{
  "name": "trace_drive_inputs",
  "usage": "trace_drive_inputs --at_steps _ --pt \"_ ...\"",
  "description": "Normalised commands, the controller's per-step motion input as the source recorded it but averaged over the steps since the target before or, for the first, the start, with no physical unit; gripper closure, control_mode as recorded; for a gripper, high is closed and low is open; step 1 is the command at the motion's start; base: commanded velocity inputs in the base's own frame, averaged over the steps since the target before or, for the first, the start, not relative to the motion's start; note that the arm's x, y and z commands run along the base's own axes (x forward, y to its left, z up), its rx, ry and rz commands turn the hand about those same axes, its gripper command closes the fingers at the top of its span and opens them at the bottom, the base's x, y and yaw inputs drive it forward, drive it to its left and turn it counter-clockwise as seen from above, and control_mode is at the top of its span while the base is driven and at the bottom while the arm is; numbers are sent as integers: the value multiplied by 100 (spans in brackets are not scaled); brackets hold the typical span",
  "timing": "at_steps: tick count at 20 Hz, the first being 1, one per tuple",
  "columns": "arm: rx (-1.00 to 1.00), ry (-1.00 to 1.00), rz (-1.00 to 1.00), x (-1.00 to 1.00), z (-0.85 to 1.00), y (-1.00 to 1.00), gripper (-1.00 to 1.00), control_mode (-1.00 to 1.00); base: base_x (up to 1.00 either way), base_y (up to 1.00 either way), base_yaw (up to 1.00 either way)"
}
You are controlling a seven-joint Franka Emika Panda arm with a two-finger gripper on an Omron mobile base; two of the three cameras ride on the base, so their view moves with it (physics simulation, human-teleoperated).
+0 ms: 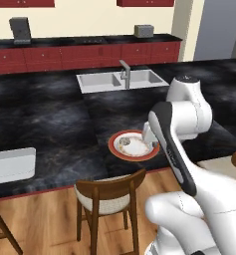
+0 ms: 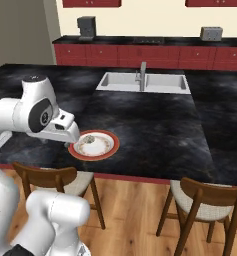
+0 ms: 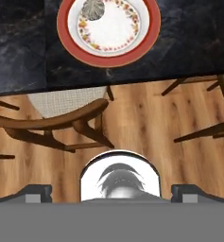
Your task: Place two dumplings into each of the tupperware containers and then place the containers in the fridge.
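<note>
Dumpling (image 3: 93,8) on red-rimmed plate (image 3: 151,33); maybe one only.

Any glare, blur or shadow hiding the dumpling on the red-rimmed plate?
Left base view: even light, the arm covers the plate's right edge. Right base view: dumpling soft but visible. Hand view: sharp, no glare, dumpling cut by the top edge.
</note>
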Motion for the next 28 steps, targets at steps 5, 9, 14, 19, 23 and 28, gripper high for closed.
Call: trace_drive_inputs --at_steps 5,9,14,19,23,28 --pt "4 0 2 100 -77 18 -100 -100 0 0 0" --pt "2 0 1 100 -96 31 -100 -100 0 0 0" --pt "10 3 16 100 -6 -23 -100 -100 0 0 0" --pt "0 4 1 92 -7 14 -100 -100 0 0 0" --pt "-3 15 0 90 -31 32 -100 -100 0 0 0" --pt "-1 4 0 76 -42 3 -100 -100 0 0 0"
